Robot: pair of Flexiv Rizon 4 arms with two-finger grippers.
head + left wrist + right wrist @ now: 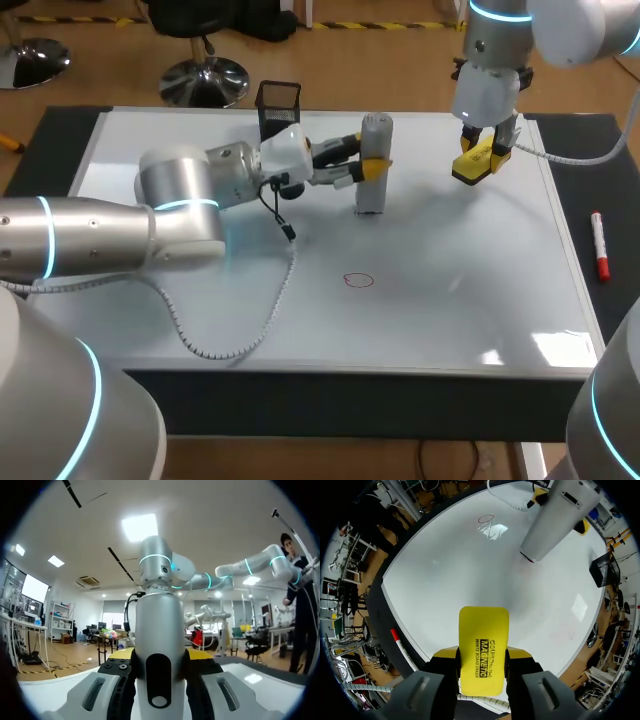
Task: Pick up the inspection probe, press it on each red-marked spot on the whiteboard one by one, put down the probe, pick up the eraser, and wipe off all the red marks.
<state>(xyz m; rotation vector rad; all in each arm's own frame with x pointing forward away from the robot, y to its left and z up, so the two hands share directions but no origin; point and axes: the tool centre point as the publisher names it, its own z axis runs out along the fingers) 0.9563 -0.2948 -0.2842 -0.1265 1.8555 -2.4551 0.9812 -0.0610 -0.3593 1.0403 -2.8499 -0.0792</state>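
So, the probing half looks close to finished and the wiping half has not begun. In the head view, the inspection probe [375, 162] stands upright in the upper middle of the frame. Its foot is on the whiteboard [480, 300], and our left jaws are closed on it from both sides, yellow tips against its grey body. It stands well apart from the one red mark [358, 280] we can find, a small circle just below the frame's centre. We cannot tell from here whether that spot has been pressed.

At the upper right, our right jaws grip the yellow eraser [476, 163] between them, near the board's far edge. It does not touch the surface.

We judge that what is left is to set the probe down and let go of it, then bring the eraser across to the circle and rub it out. A red marker pen [599, 245] lies on the dark counter [600, 330] at the right, off the board.
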